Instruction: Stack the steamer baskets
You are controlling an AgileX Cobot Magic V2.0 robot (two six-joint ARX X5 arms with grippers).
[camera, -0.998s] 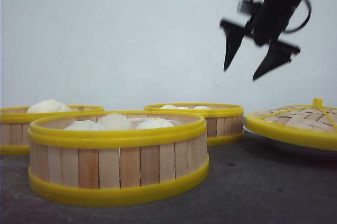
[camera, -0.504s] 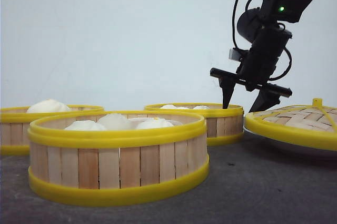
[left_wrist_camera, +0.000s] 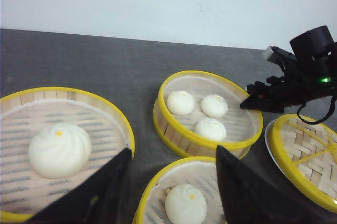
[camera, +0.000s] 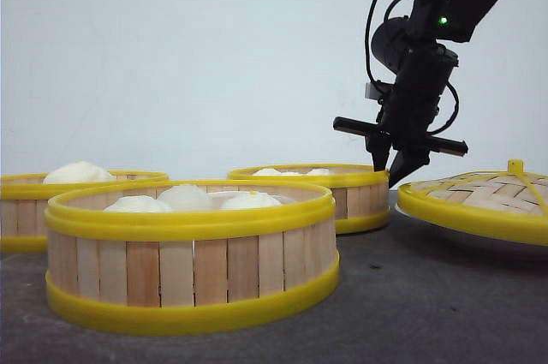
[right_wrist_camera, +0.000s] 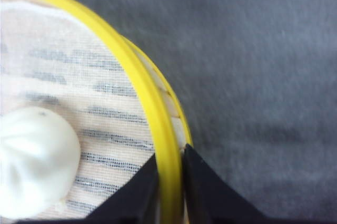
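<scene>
the right gripper [camera: 387,169] was clamped on the yellow top rim of the far round steamer basket of pale wooden slats [camera: 308,197], one black finger inside the wall and one outside, at the basket's 3 o'clock edge in the front view. the right wrist view showed the rim pinched tight between the two fingertips [right_wrist_camera: 169,192], with a white steamed bun [right_wrist_camera: 34,158] lying on the striped cloth liner inside. the left wrist view showed three buns in this basket.

the near slatted steamer basket with yellow rims [camera: 193,253] sat at 6 o'clock of the far one, close to the camera, holding buns. the left slatted steamer basket with a yellow rim [camera: 34,205] stood at 9 o'clock, partly behind the near one, with one large bun [left_wrist_camera: 59,149] in it.

the domed woven-bamboo lid with yellow rim and knob [camera: 484,201] rested at 3 o'clock, just beside the gripped basket, on the dark grey table [camera: 411,295].

the left gripper [left_wrist_camera: 171,192] hung above the baskets with its fingers spread wide, holding nothing.
</scene>
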